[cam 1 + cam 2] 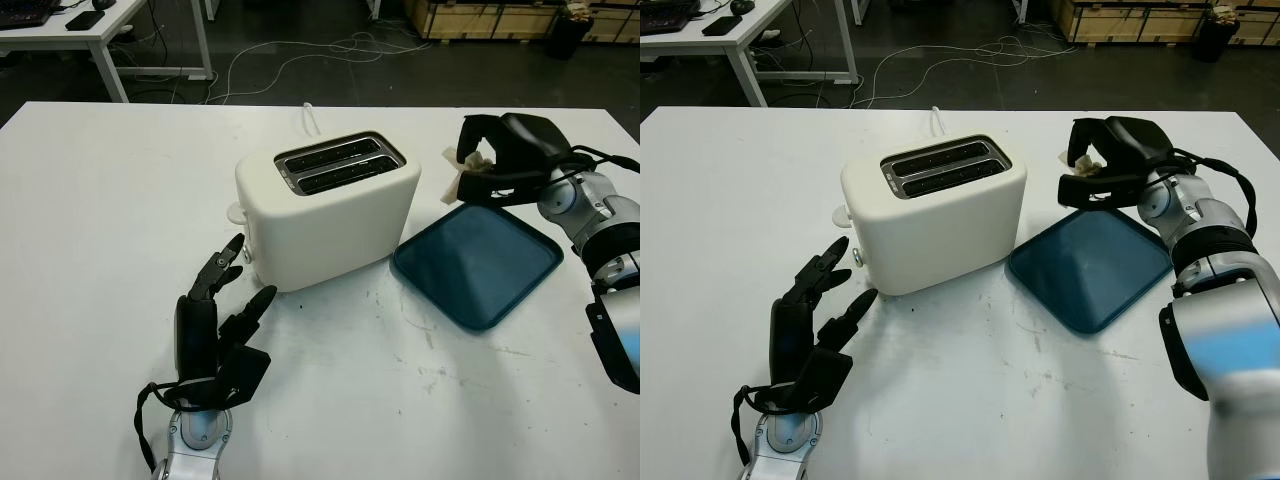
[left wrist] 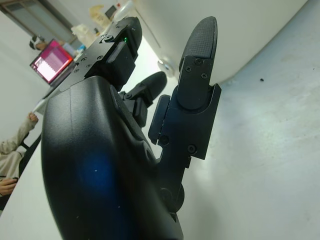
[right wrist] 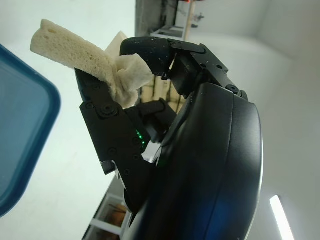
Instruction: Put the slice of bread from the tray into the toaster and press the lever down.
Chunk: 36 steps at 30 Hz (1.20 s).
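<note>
The white table (image 1: 90, 230) takes up most of the scene, with the cream toaster (image 1: 330, 215) near its middle, both slots facing up and nothing in them. Just to the right of it sits the blue tray (image 1: 478, 262), nothing left on it. The right hand (image 1: 492, 160) hangs above the tray's far corner, fingers pinched on the slice of bread (image 3: 85, 57), so the bread is off the tray and up in the air. From the wrist view it looks soft and light: it's scrunched where the fingers bite and sags past them. I'd say squeeze it gently and hold it near one edge so the free end drops into a slot. The left hand (image 1: 222, 300) is open, just beside the toaster's front left corner where the lever (image 1: 857, 258) seems to be.
</note>
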{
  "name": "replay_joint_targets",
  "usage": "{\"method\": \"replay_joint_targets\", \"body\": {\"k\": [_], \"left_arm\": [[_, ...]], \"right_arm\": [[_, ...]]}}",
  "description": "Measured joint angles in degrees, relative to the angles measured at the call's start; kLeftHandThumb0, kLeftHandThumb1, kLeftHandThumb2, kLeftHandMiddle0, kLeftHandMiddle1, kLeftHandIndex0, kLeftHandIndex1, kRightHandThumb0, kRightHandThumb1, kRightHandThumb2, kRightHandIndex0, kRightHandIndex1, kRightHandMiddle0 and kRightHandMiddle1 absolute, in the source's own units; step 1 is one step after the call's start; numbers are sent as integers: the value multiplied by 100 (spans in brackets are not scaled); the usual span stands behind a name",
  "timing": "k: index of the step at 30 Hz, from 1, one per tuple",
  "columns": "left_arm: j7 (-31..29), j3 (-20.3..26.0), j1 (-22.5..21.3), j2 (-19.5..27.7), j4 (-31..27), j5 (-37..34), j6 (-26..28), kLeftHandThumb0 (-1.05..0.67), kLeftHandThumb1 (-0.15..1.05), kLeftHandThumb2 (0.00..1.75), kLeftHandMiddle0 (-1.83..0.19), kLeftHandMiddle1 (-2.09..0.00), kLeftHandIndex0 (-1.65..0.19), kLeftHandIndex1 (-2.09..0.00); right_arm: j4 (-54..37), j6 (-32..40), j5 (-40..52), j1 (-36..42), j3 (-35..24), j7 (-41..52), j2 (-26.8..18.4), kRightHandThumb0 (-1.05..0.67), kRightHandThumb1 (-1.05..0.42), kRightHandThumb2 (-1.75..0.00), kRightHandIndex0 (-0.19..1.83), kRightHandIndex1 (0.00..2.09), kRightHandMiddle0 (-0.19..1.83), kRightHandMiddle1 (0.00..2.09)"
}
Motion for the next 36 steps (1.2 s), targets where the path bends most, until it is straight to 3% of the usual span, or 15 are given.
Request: {"method": "replay_joint_targets", "body": {"k": [7,16,23,31,36], "left_arm": [[0,-6,-57,5,39,10,0,-61,92,18,-32,-84,-53,-1],[1,-24,-111,7,102,14,0,-59,92,18,-32,-84,-53,-1],[2,-23,-158,6,181,12,0,-61,92,17,-32,-85,-54,-1],[22,12,-189,7,249,11,-1,-59,92,17,-32,-84,-53,-1],[22,42,-200,8,264,-16,-4,-57,92,17,-31,-83,-53,0]], "right_arm": [[-48,5,993,-72,-915,741,-73,-18,-88,-1,85,175,70,175],[-251,239,2050,-406,-1844,2043,-82,-55,-76,0,106,175,94,175],[-417,978,2851,-610,-2429,3056,-81,-51,-67,0,117,158,104,163],[-600,1047,3386,-614,-2784,3989,30,-40,-70,0,116,152,100,161],[-1064,1526,3843,-680,-2931,4663,173,-29,-72,-1,110,160,95,165]]}}
